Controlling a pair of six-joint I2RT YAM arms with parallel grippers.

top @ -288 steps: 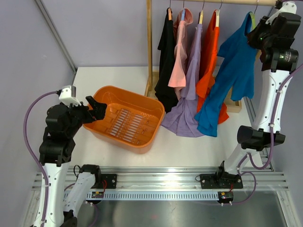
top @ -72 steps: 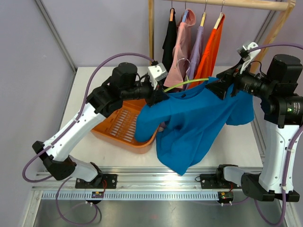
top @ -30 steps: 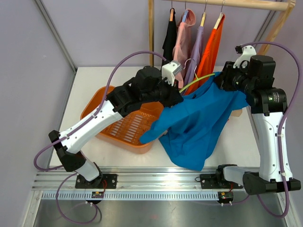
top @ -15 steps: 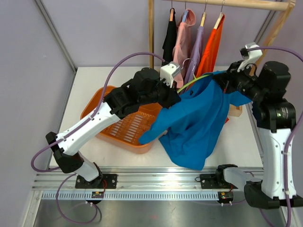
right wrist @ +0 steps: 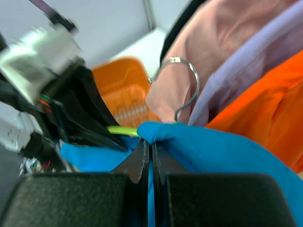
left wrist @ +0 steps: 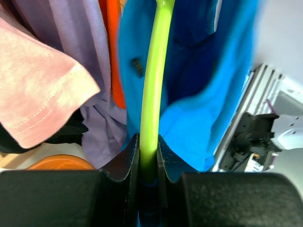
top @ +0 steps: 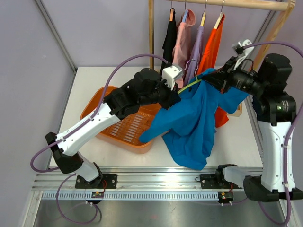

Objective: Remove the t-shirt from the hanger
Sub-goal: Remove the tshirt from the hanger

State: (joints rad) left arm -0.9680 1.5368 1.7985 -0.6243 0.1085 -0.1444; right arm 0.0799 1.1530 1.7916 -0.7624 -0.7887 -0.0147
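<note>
The blue t-shirt [top: 191, 123] hangs in mid-air between the two arms, still draped over a lime-green hanger [top: 189, 85]. My left gripper [top: 174, 97] is shut on the hanger's green arm [left wrist: 152, 94], which runs up between its jaws. My right gripper [top: 212, 80] is shut on a fold of the t-shirt's collar [right wrist: 189, 137], next to the hanger's wire hook [right wrist: 185, 87]. The shirt's lower part drops toward the table in front of the orange basket [top: 118, 125].
A wooden rack [top: 150, 42] at the back holds black [top: 169, 40], pink [top: 182, 42], lilac [top: 196, 52] and orange [top: 212, 45] garments on hangers, right behind the held shirt. The orange basket sits at left under my left arm. Rails [top: 161, 177] run along the near edge.
The right gripper has closed on the collar and shifted left toward the left gripper. The shirt has bunched narrower and hangs more steeply. The left gripper has stayed shut on the hanger.
</note>
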